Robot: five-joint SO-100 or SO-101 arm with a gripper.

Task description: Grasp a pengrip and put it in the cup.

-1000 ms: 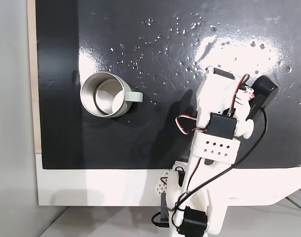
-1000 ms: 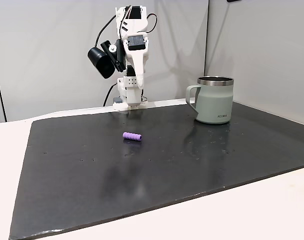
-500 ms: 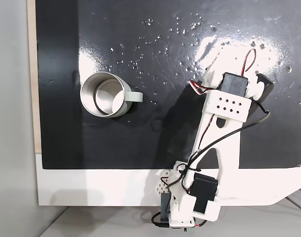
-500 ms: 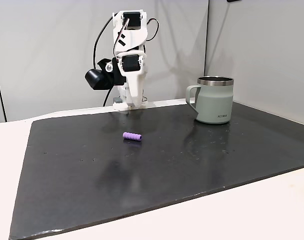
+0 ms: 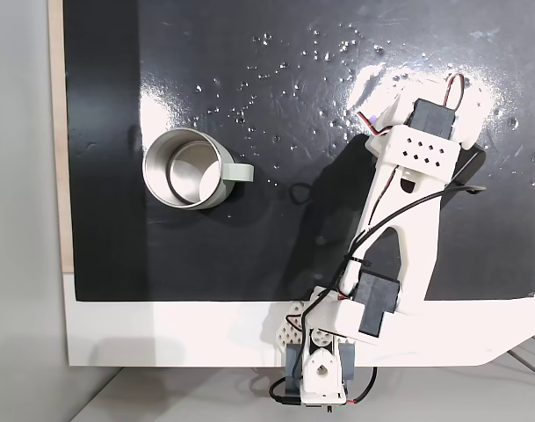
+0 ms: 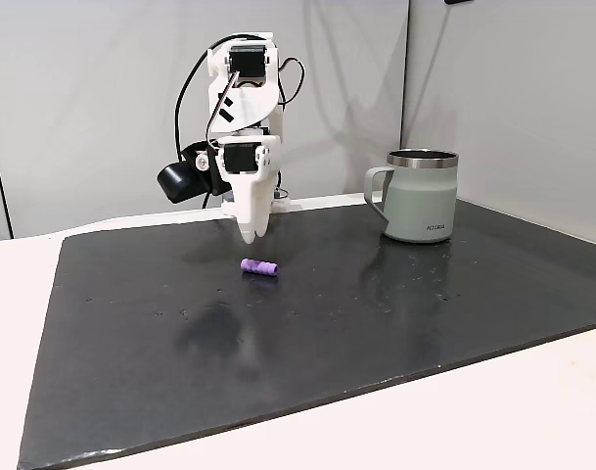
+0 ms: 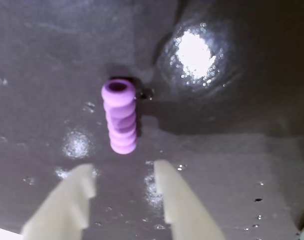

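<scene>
Purple ribbed rubber pengrip lies on the black mat, centre-left in the wrist view, just beyond the empty, parted white gripper. Descend straight, probably nudging forward, straddling it crosswise.

- The pengrip looks like ribbed, matt purple rubber.
- The cup has a shiny steel inside.
- The black mat is glossy, with glare patches.
- The gripper fingers look like pale matt plastic.

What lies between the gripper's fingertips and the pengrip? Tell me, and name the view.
Nothing but bare dark mat. In the wrist view the gripper sits open just short of the purple pengrip, with only speckled mat surface in the gap.
</scene>
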